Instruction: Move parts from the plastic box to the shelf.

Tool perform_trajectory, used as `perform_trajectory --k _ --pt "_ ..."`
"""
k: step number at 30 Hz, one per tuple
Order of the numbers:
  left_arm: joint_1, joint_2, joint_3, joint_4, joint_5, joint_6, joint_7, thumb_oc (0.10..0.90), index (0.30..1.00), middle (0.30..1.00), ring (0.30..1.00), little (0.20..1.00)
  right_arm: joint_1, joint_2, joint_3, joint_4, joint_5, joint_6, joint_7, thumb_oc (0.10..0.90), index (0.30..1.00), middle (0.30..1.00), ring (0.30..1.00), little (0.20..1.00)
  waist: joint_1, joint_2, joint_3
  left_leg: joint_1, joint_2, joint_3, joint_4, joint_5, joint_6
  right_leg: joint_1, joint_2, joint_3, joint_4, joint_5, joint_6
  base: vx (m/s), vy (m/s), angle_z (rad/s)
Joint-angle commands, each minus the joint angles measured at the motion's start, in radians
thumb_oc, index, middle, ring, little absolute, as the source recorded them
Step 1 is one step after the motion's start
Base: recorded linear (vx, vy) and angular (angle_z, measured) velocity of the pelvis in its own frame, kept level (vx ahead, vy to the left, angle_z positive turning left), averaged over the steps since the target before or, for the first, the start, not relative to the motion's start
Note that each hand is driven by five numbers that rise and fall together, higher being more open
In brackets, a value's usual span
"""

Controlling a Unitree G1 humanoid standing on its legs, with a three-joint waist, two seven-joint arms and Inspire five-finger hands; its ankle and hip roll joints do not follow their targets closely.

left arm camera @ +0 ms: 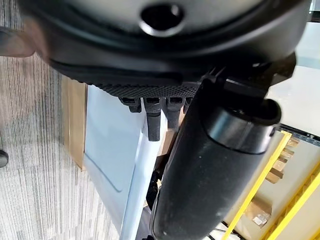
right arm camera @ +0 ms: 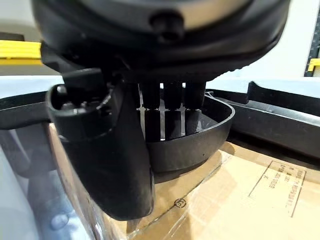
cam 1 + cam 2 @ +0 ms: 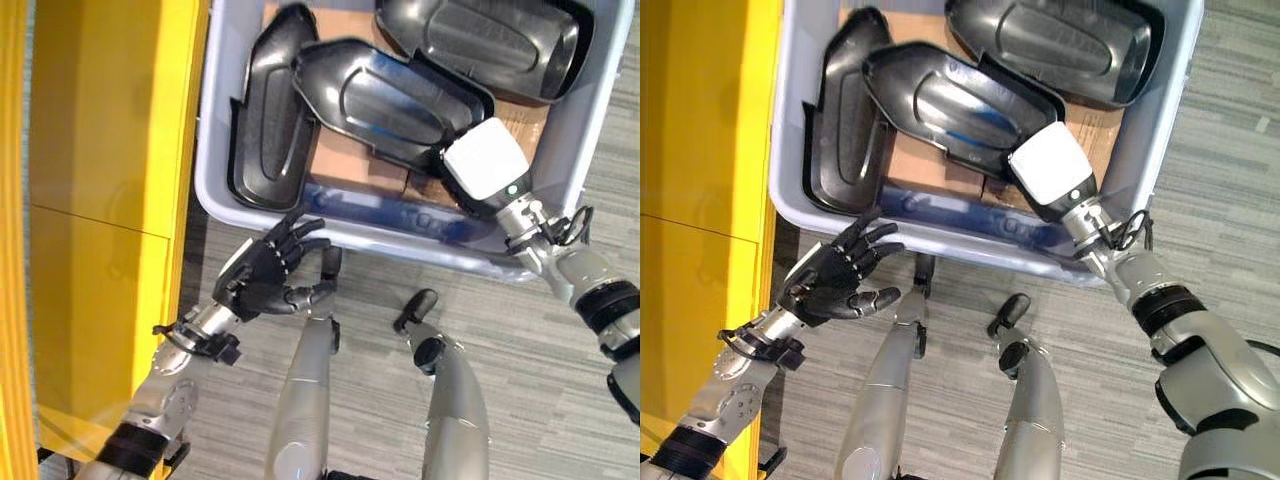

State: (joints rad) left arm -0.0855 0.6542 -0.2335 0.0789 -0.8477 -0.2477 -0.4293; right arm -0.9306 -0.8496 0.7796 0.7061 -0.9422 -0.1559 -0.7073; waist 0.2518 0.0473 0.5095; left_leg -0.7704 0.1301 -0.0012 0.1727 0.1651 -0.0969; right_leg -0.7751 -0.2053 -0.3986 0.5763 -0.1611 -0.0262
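A grey plastic box holds three black moulded parts lying on cardboard. One part leans along the box's left wall. A second part lies at the far right. The middle part lies across the centre. My right hand, its back under a white cover, is inside the box at that part's near end. Its fingers reach inside the part's rim and the thumb presses outside it. My left hand hovers open just outside the box's front wall, holding nothing.
A yellow shelf stands right beside the box on my left, and its frame is in the left wrist view too. Grey striped carpet surrounds the box. The box's tall walls enclose the parts.
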Motion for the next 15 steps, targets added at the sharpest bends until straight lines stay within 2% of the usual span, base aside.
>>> perform_trajectory --k 1,2,5,7,12,15 --pt "0.051 0.013 0.012 -0.108 -0.010 -0.037 -0.033 0.900 1.000 1.000 1.000 1.000 0.001 -0.048 -0.013 -0.048 0.007 -0.036 0.011 0.400 0.300 0.300 0.300 0.300 0.013 0.022 0.011 0.061 -0.058 0.060 0.074 -0.143 0.059 0.076 0.066 -0.002 -0.059 0.010 0.067 0.08 0.101 0.01" --pt "0.081 0.015 0.032 -0.128 -0.029 -0.037 -0.039 0.900 1.000 1.000 1.000 1.000 0.043 -0.061 -0.049 -0.142 0.002 -0.063 0.005 0.400 0.300 0.300 0.300 0.300 0.006 0.017 0.011 0.099 -0.059 0.059 0.069 -0.148 0.060 0.111 0.070 0.010 -0.071 0.009 0.067 0.06 0.063 0.02" --pt "0.117 0.013 0.057 -0.144 -0.033 -0.037 -0.059 0.900 1.000 1.000 1.000 1.000 0.089 -0.071 -0.094 -0.241 0.000 -0.092 0.013 0.400 0.300 0.300 0.300 0.300 0.000 0.011 0.011 0.140 -0.058 0.060 0.062 -0.153 0.062 0.152 0.077 0.019 -0.088 0.006 0.068 0.05 0.028 0.06" --pt "0.160 0.006 0.089 -0.164 -0.034 -0.030 -0.070 0.900 1.000 1.000 1.000 1.000 0.143 -0.085 -0.164 -0.382 -0.015 -0.153 0.038 0.400 0.300 0.300 0.300 0.300 -0.009 0.004 0.011 0.196 -0.057 0.061 0.052 -0.161 0.062 0.208 0.092 0.034 -0.111 -0.001 0.064 0.06 0.057 0.01" --pt "0.195 -0.017 0.113 -0.166 -0.034 -0.032 -0.074 0.900 1.000 1.000 1.000 1.000 0.221 -0.084 -0.246 -0.570 0.002 -0.227 0.103 0.400 0.300 0.300 0.300 0.300 -0.022 -0.004 0.011 0.266 -0.054 0.065 0.039 -0.167 0.061 0.279 0.106 0.054 -0.128 -0.014 0.061 0.05 0.042 -0.08" --pt "0.217 -0.032 0.121 -0.166 -0.033 -0.045 -0.078 0.900 1.000 1.000 1.000 1.000 0.256 -0.071 -0.303 -0.660 -0.004 -0.286 0.079 0.400 0.300 0.300 0.300 0.300 -0.027 -0.003 0.011 0.322 -0.053 0.070 0.025 -0.172 0.057 0.333 0.116 0.068 -0.153 -0.018 0.058 0.06 0.064 -0.10"
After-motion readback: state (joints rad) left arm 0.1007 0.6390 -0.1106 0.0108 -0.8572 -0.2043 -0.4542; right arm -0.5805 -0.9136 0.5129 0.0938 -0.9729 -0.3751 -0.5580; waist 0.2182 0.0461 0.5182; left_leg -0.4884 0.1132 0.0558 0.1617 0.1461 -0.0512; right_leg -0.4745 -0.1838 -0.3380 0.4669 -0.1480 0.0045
